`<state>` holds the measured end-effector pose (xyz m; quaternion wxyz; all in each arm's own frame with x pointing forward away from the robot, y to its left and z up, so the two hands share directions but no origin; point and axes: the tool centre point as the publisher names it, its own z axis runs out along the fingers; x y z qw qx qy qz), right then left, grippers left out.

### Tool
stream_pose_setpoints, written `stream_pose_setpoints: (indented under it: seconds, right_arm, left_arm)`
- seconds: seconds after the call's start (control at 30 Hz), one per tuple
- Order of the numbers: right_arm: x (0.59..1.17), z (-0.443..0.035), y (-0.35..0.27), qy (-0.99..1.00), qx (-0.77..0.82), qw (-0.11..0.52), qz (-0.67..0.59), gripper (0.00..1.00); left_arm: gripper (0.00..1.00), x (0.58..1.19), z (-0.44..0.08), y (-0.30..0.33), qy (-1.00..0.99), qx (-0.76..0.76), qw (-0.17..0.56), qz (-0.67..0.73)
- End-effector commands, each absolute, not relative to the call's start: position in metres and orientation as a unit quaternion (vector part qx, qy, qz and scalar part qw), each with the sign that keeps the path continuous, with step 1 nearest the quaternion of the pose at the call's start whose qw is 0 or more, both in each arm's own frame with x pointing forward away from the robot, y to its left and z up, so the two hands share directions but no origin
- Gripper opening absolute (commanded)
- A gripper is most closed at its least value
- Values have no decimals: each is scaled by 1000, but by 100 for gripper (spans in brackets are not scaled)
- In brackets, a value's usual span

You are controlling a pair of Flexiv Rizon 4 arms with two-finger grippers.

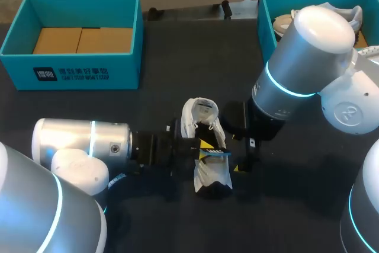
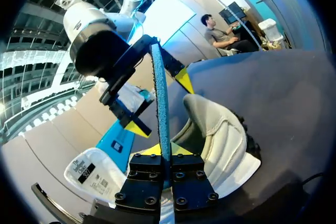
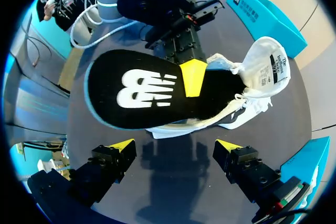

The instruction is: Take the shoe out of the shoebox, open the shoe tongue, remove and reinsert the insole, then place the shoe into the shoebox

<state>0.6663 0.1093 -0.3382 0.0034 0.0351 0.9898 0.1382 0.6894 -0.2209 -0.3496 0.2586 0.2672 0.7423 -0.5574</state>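
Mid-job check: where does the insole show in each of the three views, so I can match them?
Head view: the insole is a thin blue edge in the left gripper, across the white shoe.
Left wrist view: the insole stands edge-on, rising from between this gripper's fingers.
Right wrist view: the insole shows its broad black face, ahead of the open right gripper.
Shared landmark: the white shoe, right by the insole in all three.

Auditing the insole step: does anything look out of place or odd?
Only the insole is out of the shoe, clamped in the left gripper over the shoe's opening; expected for this step. Nothing spilled or damaged.
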Motion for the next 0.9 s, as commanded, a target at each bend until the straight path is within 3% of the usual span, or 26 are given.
stream_pose_setpoints:
  seconds: [0.03, 0.27, 0.3, 0.33, 0.5, 0.67, 0.73, 0.77, 0.9]
  right_arm:
    - [666, -339, 111, 990, 36, 4, 137, 100]
    - [666, -339, 111, 990, 36, 4, 137, 100]
    - [666, -339, 111, 990, 36, 4, 137, 100]
    - [666, -339, 111, 990, 36, 4, 137, 100]
    - [666, -339, 111, 990, 36, 4, 137, 100]
    - [666, -339, 111, 990, 36, 4, 137, 100]
    - [666, -339, 111, 990, 36, 4, 137, 100]
    - [666, -339, 111, 990, 36, 4, 137, 100]
    - [666, -339, 111, 990, 36, 4, 137, 100]
  left_arm:
    - [0, 691, -355, -226, 745, 261, 262, -555]
    - [2, 684, -347, -225, 739, 257, 263, -564]
    - [16, 683, -345, -224, 739, 257, 264, -565]
    - [21, 682, -343, -224, 737, 257, 265, -567]
    - [29, 675, -332, -228, 727, 263, 270, -573]
    - [21, 668, -325, -234, 719, 271, 271, -579]
    - [11, 666, -325, -237, 717, 276, 271, -579]
    - [1, 665, -325, -238, 717, 278, 270, -580]
    - [0, 666, -331, -243, 716, 290, 274, -574]
